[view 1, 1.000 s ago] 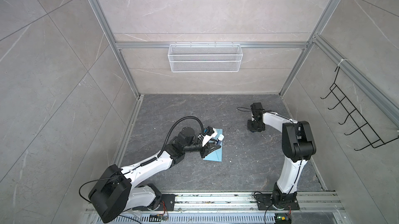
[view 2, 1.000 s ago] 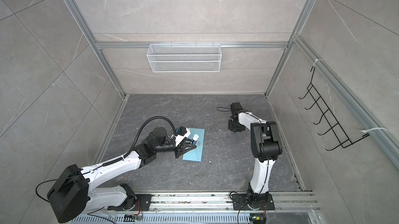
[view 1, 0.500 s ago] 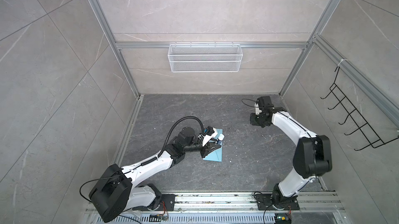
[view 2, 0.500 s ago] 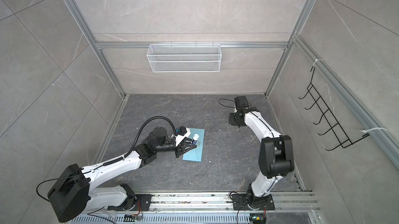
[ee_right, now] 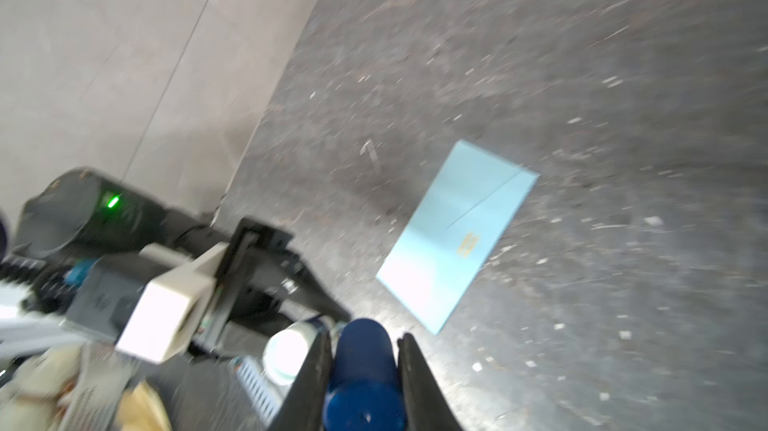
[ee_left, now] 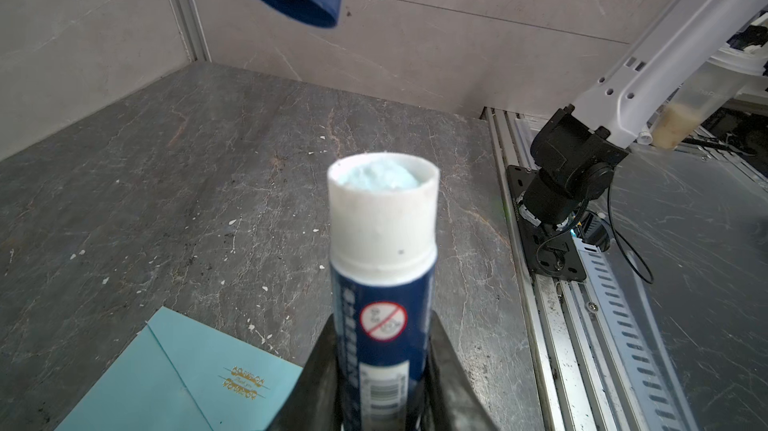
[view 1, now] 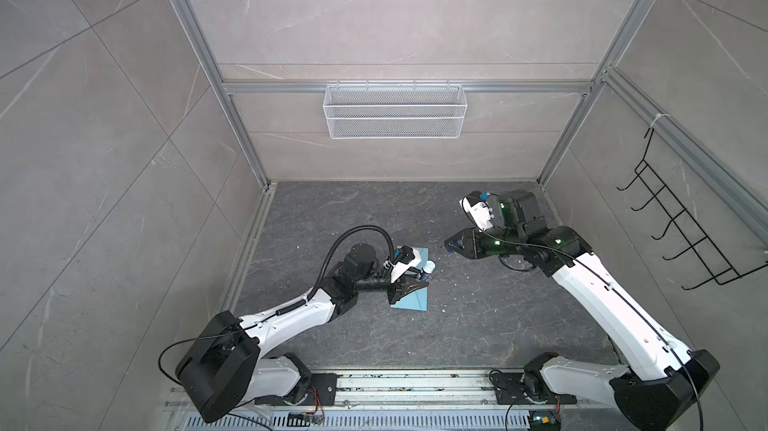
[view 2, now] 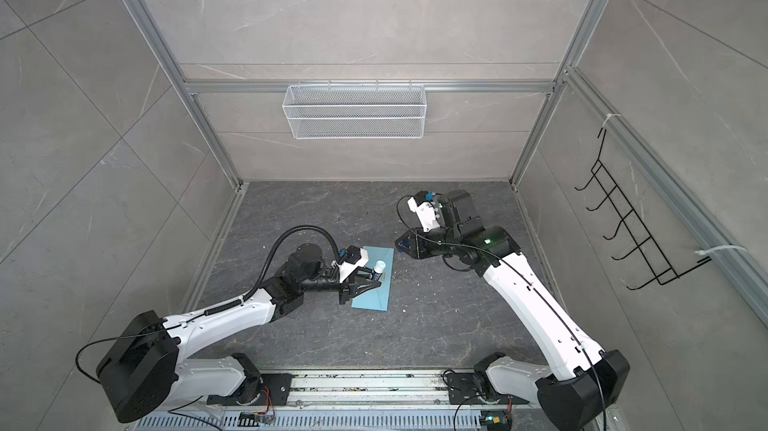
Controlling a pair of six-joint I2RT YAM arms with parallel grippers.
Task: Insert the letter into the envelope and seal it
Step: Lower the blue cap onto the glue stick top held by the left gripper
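**Top views**
- Left claw (view 1: 409, 279): clamped on a glue stick (view 1: 428, 270), uncapped end pointing right, above the envelope (view 1: 411, 303).
- Right claw (view 1: 451, 247): clamped on the stick's blue cap (view 2: 400, 246), raised to the right of the stick and apart from it.
- Envelope: flat on the table (view 1: 478, 325), near the centre. Its near end is bare; its far end lies under the left claw.
- Letter: not seen, probably already inside.
- Room: bare table between the arms and on the near side. The left wall rail is well apart from the envelope.

**Left wrist view**
- Stick held low on its barrel, pale blue glue showing at the rim.
- Cap mouth tilted towards the stick from above, with a gap between them.
- Envelope flap appears folded down, with a gold print at its tip.

**Right wrist view (blurred)**
- Cap sits between both fingers.
- All the envelope's edges that show are free.

**Step**
- Sealing. I cannot tell whether glue is on the flap.
- If it is, the next move calls for lining the cap mouth up with the stick's end and pushing straight on. If not, the flap must be lifted first.
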